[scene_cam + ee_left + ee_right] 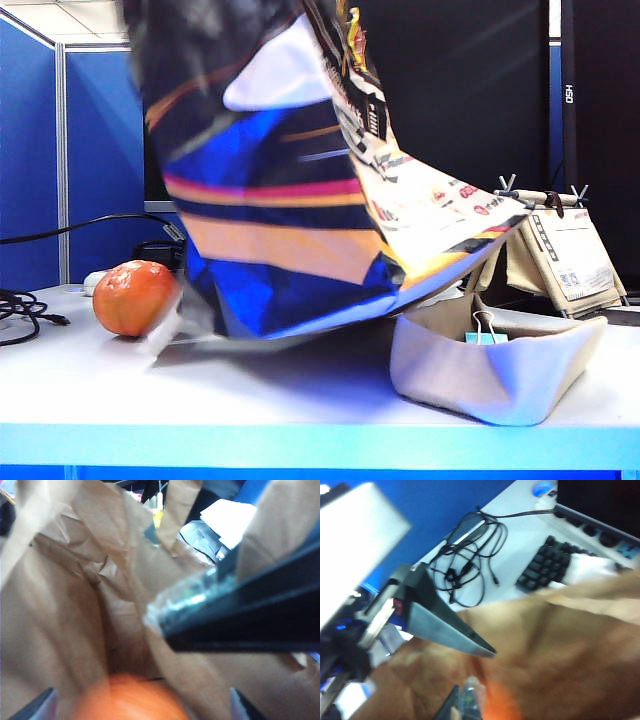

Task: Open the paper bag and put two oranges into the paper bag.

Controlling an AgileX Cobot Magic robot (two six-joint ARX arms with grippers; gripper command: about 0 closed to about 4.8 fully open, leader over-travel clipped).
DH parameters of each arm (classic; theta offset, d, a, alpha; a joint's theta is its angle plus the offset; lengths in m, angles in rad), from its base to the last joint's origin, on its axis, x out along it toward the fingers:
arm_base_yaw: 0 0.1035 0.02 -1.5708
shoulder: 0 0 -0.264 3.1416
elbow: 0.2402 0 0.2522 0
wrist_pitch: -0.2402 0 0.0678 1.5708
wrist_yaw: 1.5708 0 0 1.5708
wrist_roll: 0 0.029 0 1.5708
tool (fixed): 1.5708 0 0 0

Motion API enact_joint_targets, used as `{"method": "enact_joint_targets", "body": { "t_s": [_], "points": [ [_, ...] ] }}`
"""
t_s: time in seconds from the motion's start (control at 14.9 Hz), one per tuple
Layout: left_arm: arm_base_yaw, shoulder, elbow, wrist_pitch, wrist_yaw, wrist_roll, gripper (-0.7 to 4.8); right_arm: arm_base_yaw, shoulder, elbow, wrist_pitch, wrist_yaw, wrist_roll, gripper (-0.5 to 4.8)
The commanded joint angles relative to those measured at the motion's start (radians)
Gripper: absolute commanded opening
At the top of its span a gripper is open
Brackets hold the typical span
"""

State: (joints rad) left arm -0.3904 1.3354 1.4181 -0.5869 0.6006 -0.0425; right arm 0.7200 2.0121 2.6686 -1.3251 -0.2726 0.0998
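Striped paper bag [290, 200], "OSH" on monitor [568, 95] behind.

The paper bag [300, 200] is blurred and its top is cut off. It hides both grippers in the exterior view. Inside, one orange [131, 700] is blurred and cut off.

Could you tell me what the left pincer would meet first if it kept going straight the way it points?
Most likely the orange just ahead of the open left pincer, inside the paper bag; blur leaves the gap unclear.
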Motion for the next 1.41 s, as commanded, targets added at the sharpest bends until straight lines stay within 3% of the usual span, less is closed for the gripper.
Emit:
{"method": "enact_joint_targets", "body": {
  "t_s": [0.07,0.2,0.4,0.6,0.74,0.81,0.94,1.07,1.41],
  "points": [
    [0.001,-0.005,0.005,0.061,0.013,-0.043,4.79,0.000,-0.005,0.003,0.020,0.043,-0.029,-0.01],
    [0.001,-0.009,0.006,0.130,0.017,-0.045,4.79,-0.001,-0.004,0.003,0.028,0.157,-0.097,-0.01],
    [0.002,-0.015,0.040,0.127,-0.049,-0.031,4.79,-0.028,-0.004,0.003,0.091,0.163,-0.100,-0.01],
    [0.002,-0.039,0.041,0.076,-0.156,0.050,4.79,-0.050,-0.004,0.003,0.073,0.163,-0.100,0.15],
    [0.002,-0.047,0.041,0.041,-0.223,0.077,4.79,-0.050,-0.004,0.003,0.045,0.163,-0.100,2.44],
    [0.003,-0.049,0.041,0.027,-0.223,0.092,4.79,-0.049,-0.004,0.003,0.023,0.162,-0.100,2.84],
    [0.003,-0.050,0.041,0.016,-0.224,0.095,4.79,-0.047,-0.005,0.003,-0.014,0.152,-0.096,2.87],
    [0.003,-0.050,0.041,0.017,-0.266,0.101,4.79,-0.047,-0.006,0.003,-0.042,0.136,-0.043,4.54],
    [0.041,-0.071,0.042,-0.007,-0.488,0.166,4.79,-0.032,-0.013,0.003,-0.055,0.141,-0.043,4.72]
  ]
}}
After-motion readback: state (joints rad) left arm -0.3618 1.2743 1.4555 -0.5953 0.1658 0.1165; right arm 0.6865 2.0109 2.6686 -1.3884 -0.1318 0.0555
